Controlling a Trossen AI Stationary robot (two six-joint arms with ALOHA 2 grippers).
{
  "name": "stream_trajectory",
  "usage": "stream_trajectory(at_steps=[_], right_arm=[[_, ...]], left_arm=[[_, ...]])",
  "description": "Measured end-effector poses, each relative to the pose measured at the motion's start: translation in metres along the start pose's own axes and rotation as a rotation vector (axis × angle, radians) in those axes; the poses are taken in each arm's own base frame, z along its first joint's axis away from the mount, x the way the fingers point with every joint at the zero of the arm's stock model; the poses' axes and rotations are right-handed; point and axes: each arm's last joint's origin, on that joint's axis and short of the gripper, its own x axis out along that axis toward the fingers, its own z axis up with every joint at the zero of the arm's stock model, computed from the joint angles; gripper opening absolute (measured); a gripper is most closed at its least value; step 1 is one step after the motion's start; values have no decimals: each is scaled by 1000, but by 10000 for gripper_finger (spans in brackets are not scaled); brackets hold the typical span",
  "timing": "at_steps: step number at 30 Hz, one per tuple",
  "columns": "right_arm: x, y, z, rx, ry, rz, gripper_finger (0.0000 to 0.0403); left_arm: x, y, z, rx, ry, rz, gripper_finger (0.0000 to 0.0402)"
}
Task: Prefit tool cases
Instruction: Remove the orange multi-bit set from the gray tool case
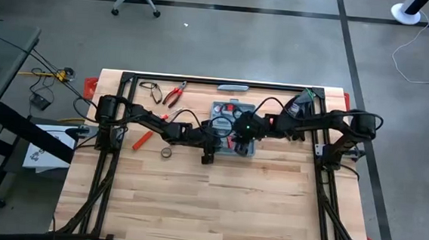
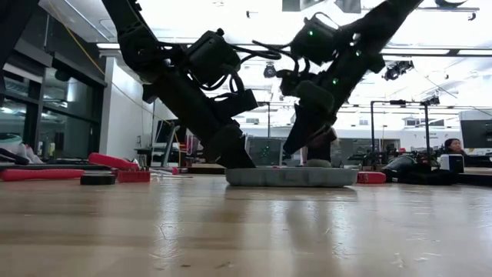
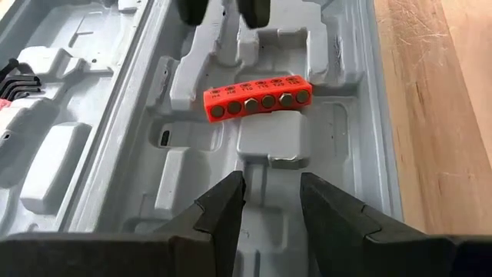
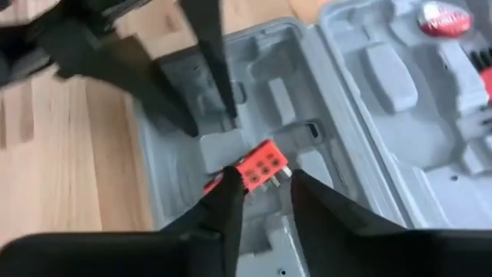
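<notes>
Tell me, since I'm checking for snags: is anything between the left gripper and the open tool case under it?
Nothing visible. The left gripper hangs open directly over the tool case, the red bit holder lying in the tray just ahead of its fingers, near the right gripper too.

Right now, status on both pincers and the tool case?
Left pincer open, empty, over the open tool case. Right pincer open, just above the red bit holder lying in its tray. Nothing blocking.

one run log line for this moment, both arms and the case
left gripper: fingers open over tool case | right gripper: fingers apart at red bit holder lying in the case | pliers: loose on table
</notes>
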Motion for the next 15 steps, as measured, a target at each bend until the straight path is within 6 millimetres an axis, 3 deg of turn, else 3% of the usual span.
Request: stream_trajectory(at_steps=[7, 15], right_arm=[[3, -10, -2, 154, -46, 39, 153], [11, -7, -8, 231, -30, 48, 158]], left_arm=[[0, 0, 0, 0, 0, 0, 126], [0, 0, 1, -5, -21, -12, 126]])
